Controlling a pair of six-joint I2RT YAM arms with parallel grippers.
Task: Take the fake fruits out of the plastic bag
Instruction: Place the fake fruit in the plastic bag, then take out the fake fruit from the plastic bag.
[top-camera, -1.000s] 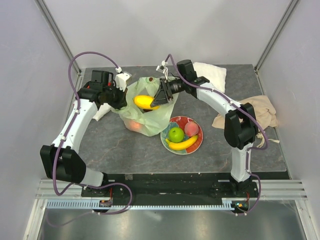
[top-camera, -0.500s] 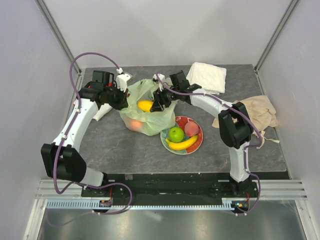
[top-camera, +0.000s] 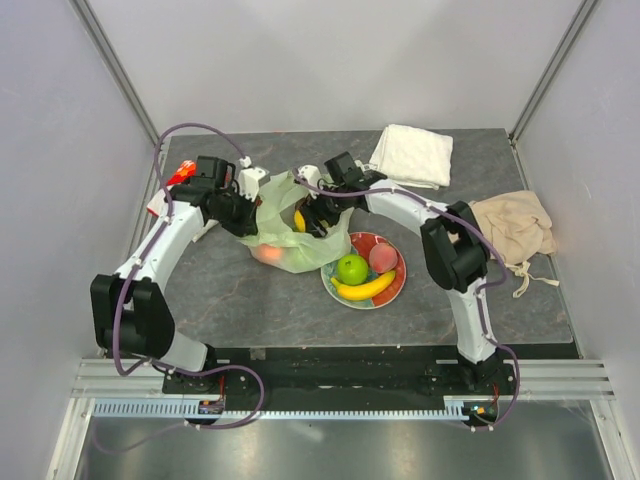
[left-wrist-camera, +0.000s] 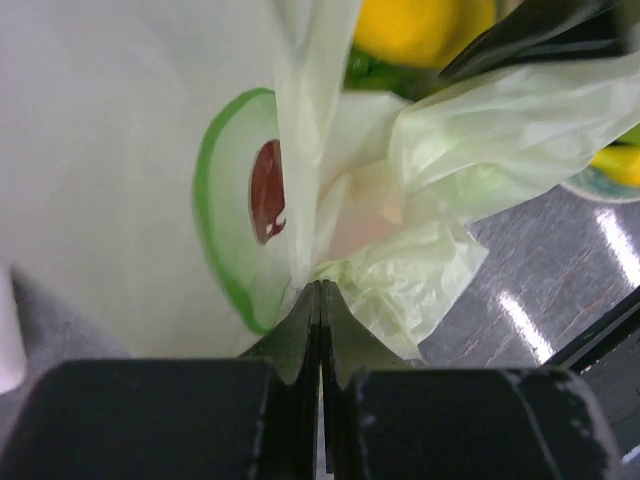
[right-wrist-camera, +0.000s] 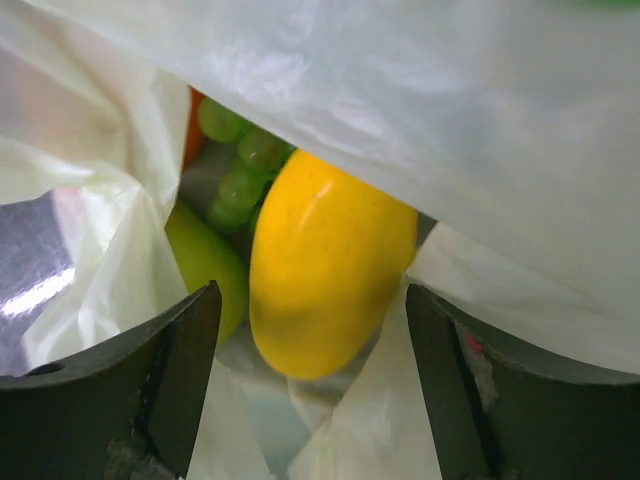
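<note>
Reaching down into the plastic bag (top-camera: 283, 243), the right tool (top-camera: 318, 214) now sits lower and deeper than a second ago, when it hung above the bag's mouth. From above, the yellow fruit (top-camera: 299, 220) shows far less than it did, since the arm and the folded film now cover most of it. The left arm has sunk a little but stayed on its own side, and the bag's edge is still held by it.

The right wrist view shows what that gains. The right tool (right-wrist-camera: 312, 300) is spread wide, one finger on each side of the yellow fruit (right-wrist-camera: 325, 260), with a gap on both sides, so nothing is gripped yet. Behind that fruit lie a grape bunch (right-wrist-camera: 240, 160) and a green fruit (right-wrist-camera: 205, 265), the latter close to the left-hand finger. All are inside the bag, whose film (right-wrist-camera: 450, 120) hangs over the top.

The left tool (left-wrist-camera: 320, 292) is pressed closed on a pinch of the bag's edge (left-wrist-camera: 400, 270), holding the opening up.

A green apple (top-camera: 352, 268), a peach (top-camera: 382, 258) and a banana (top-camera: 365, 288) lie on the plate (top-camera: 399, 287) just beside the bag on the worktop (top-camera: 250, 310), so the task looks partly done. The approach seems finished. I judge that the next step is closing on the yellow fruit, taking care not to trap loose film or nudge the green fruit.
</note>
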